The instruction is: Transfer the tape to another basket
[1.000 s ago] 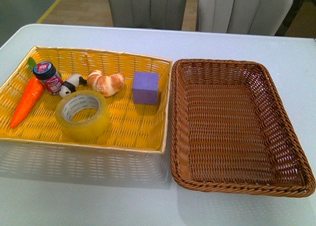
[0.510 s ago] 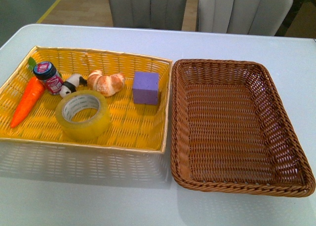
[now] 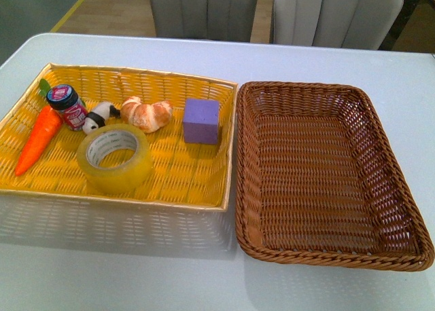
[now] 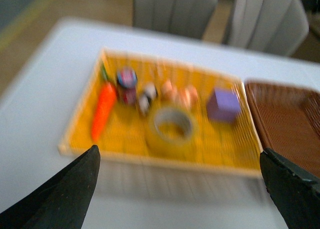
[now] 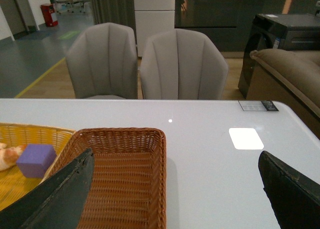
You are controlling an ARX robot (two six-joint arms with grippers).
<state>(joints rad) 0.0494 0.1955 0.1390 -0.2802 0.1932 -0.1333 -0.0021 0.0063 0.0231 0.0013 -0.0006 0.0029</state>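
Observation:
The tape (image 3: 114,157), a wide yellowish roll with a white printed core, lies flat in the front part of the bright yellow basket (image 3: 197,189). It shows blurred in the left wrist view (image 4: 171,129). The dark brown wicker basket (image 3: 397,189) stands empty to the right, touching the yellow one; its corner shows in the right wrist view (image 5: 155,189). My left gripper (image 4: 180,189) is open, above the table in front of the yellow basket. My right gripper (image 5: 175,194) is open in front of the brown basket's right side. Neither arm shows in the front view.
The yellow basket also holds a toy carrot (image 3: 39,138), a small jar (image 3: 67,106), a panda figure (image 3: 98,115), a croissant (image 3: 147,114) and a purple cube (image 3: 201,121). Two grey chairs (image 5: 145,64) stand behind the white table (image 3: 136,270).
The front view is unchanged; nothing in the baskets has moved.

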